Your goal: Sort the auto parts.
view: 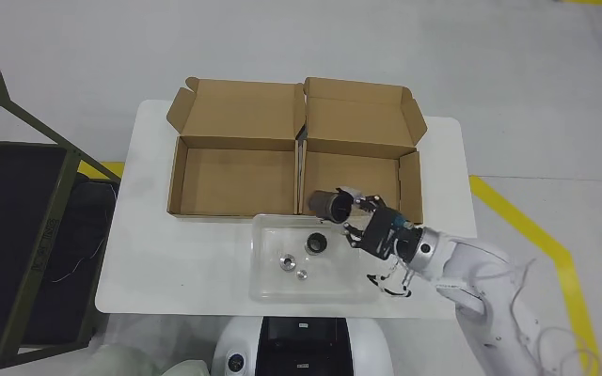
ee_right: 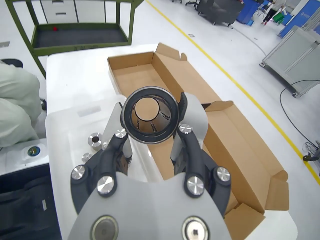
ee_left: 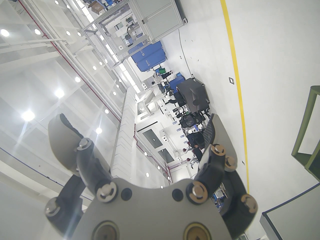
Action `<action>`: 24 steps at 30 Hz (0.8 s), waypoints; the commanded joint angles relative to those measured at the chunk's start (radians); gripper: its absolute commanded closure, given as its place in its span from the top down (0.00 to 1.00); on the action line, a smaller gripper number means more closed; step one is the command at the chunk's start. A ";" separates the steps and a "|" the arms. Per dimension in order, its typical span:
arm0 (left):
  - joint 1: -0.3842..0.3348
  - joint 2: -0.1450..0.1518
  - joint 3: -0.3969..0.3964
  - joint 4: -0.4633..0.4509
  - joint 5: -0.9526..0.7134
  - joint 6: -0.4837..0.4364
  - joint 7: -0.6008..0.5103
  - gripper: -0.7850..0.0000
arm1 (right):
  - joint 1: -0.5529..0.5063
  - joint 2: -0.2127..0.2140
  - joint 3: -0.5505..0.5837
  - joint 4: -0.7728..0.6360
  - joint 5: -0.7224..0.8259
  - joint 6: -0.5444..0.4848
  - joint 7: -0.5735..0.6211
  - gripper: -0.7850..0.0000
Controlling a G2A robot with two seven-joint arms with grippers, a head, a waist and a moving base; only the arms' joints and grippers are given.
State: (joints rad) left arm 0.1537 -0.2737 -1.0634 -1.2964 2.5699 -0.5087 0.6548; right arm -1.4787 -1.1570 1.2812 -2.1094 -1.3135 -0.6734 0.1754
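The left gripper (ee_left: 136,126) points level out at the room, away from the table. Its two fingers (ee_left: 62,136) stand wide apart and hold nothing. On the white table (view: 188,273) two brown boxes sit side by side, with their lids folded back. The left box (view: 235,183) touches the right one along one wall. In front of the boxes, nearer the robot, lies a clear tray (view: 268,287). Its far edge is right up against the boxes. In the tray a silver part (view: 285,262) that is round sits near the middle. A tiny part (view: 302,275), silver too, lies just beside it. A black ring (view: 316,243) sits a little farther back and to the right. Next comes the tube (view: 328,202). It is dark and round, open at both ends, and it lies on its side in the air. It hangs over the near left corner of the right box (view: 353,174), just past the tray's far edge. The right gripper (view: 344,211) grips it, one finger pressed on each side of the tube's wall. The gripper points toward the left and away from the robot. The right arm (view: 480,268) comes in from the lower right corner and is bent. It reaches over the right end of the tray, with the wrist held high and nearly flat above the tray.
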 commanded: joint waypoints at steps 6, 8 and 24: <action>0.000 0.000 0.000 0.000 0.000 0.000 0.000 1.00 | 0.024 -0.004 0.011 -0.050 0.038 0.070 -0.087 0.00; 0.000 0.000 0.000 0.000 0.000 0.000 0.000 1.00 | 0.024 -0.004 0.024 -0.062 0.048 0.093 -0.122 0.00; 0.000 0.000 0.000 0.000 0.000 0.000 0.000 1.00 | 0.043 -0.010 0.048 -0.055 0.106 0.177 -0.242 0.00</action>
State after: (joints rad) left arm 0.1537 -0.2737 -1.0634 -1.2964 2.5699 -0.5087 0.6548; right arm -1.4357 -1.1669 1.3290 -2.1649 -1.2067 -0.4987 -0.0650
